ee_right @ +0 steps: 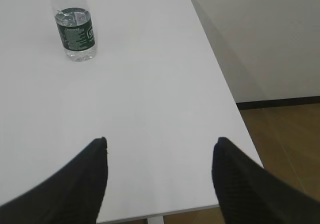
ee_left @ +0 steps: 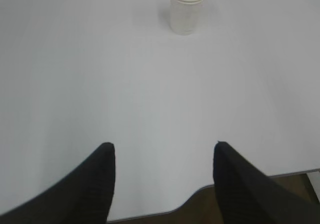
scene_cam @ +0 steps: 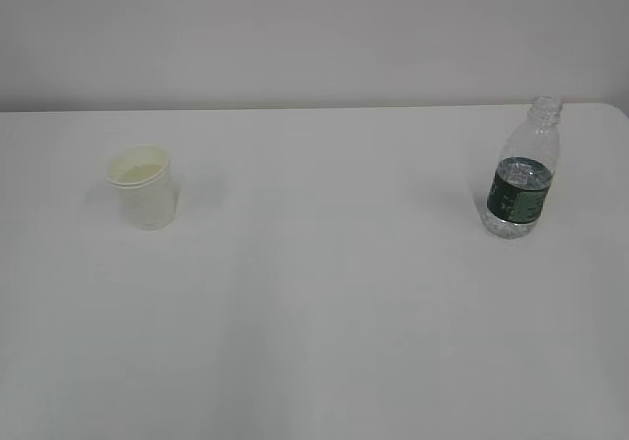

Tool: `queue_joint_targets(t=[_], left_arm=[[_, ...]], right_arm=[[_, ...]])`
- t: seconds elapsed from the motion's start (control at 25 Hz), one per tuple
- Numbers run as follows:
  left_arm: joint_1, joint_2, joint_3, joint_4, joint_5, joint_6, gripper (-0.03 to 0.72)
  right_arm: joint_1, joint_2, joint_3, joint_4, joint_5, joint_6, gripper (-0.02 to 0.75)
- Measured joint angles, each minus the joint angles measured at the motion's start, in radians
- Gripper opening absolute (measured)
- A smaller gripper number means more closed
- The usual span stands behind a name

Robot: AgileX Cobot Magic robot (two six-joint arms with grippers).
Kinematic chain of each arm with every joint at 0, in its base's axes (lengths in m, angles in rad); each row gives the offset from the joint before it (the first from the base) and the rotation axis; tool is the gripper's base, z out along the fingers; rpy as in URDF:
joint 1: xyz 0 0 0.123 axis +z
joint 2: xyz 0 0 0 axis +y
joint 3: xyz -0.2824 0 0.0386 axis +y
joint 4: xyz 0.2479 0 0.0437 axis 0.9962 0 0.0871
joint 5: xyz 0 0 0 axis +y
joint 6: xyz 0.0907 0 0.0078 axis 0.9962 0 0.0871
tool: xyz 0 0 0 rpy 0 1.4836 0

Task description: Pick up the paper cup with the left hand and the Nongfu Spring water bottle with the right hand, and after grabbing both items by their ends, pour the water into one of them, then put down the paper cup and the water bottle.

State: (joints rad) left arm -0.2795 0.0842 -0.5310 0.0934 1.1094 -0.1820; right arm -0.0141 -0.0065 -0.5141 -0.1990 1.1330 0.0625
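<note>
Left pincer (ee_left: pixel 162 156): fingers apart, nothing between them, hovering over the near edge of the white bench (ee_left: pixel 125 94). Right pincer (ee_right: pixel 160 151): same, fingers apart and empty, over the bench's near right corner, brown floor (ee_right: pixel 285 134) visible past the edge. Further out, paper cup (ee_left: pixel 188 8) stands upright on the left side of the bench, well ahead of the left pincer, pale cream inside. Nongfu Spring water bottle (ee_right: pixel 75 26) stands upright far right, ahead and left of the right pincer, capless, dark green label, water (ee_right: pixel 74 18) partway up. Cup and bottle well apart. Plain wall (scene_cam: pixel 314 37) behind.
</note>
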Motion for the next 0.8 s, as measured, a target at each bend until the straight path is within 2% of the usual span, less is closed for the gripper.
queue_joint_targets(t=[0.4,0.8], left_arm=[[0.000,0.000,-0.010,-0.036,0.027,0.000,0.442],[0.000,0.000,-0.010,0.015,-0.023,0.000,0.435]], right_arm=[[0.000,0.000,0.002,0.002,0.020,0.000,0.500],[0.000,0.000,0.015,0.001,0.020,0.002,0.500]])
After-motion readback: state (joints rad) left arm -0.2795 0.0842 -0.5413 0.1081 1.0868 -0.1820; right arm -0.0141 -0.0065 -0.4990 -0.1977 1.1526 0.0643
